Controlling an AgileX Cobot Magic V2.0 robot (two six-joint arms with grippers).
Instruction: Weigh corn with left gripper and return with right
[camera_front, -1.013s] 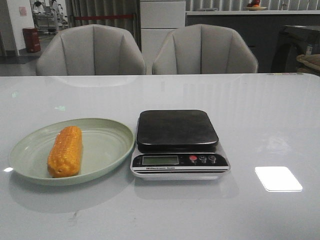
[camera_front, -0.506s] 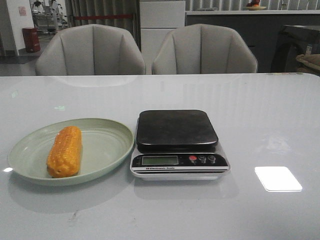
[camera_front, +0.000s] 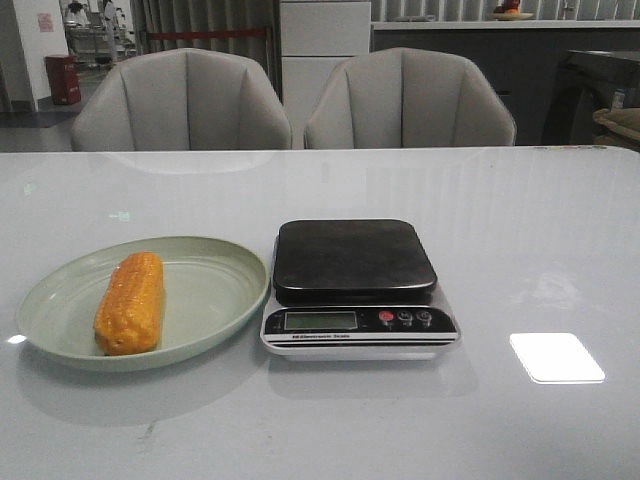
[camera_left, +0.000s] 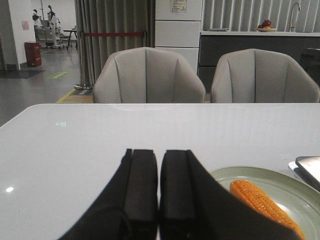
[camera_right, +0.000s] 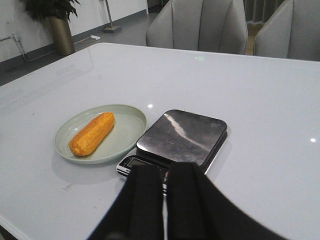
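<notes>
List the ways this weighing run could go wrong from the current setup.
1. The corn is round and lies loose in the shallow plate; it may roll as the left gripper, now shut, closes on it.
2. The plate's rim sits right against the scale; pushing on the corn could shove the plate into it.
3. The scale's platform is flat, with no lip, so the corn could roll off.

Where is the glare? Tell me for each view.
Front view: a bright rectangle on the table right of the scale. Right wrist view: a pale streak across the scale's platform. Left wrist view: only small light spots on the tabletop; the corn stays clear.
</notes>
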